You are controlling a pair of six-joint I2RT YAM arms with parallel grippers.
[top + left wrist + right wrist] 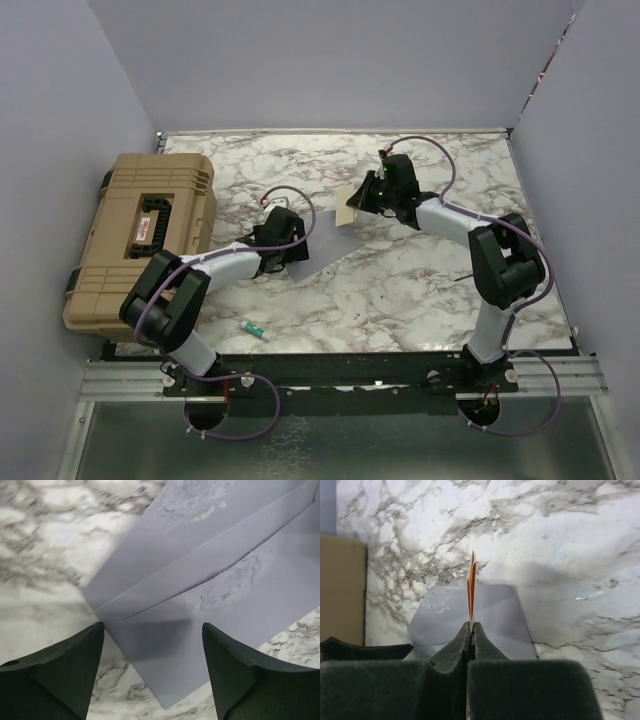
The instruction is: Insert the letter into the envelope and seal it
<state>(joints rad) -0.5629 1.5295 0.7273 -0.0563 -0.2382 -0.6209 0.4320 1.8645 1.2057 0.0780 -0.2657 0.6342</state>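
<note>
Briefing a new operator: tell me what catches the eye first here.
The right fingers pinch the peach letter edge-on near the middle of the table. Below the open left fingers lies the grey envelope. A big tan case sits at the left edge.

— How much of the envelope (220, 580) shows from the left pincer (152, 630)?
— Much of it, with one corner between its fingers (55, 675). The rest runs off the top and right edges. From above, that pincer covers part of it.
— And the letter (471, 580)?
— From the right pincer (471, 626) it shows edge-on, so neither face can be seen. Its lower part is buried between the fingers, which also hide the envelope's near edge.
— The small green-and-white thing (253, 328), back behind the left pincer?
— Too small to tell. The label (143, 228) on the case (120, 250) can't be read either.
</note>
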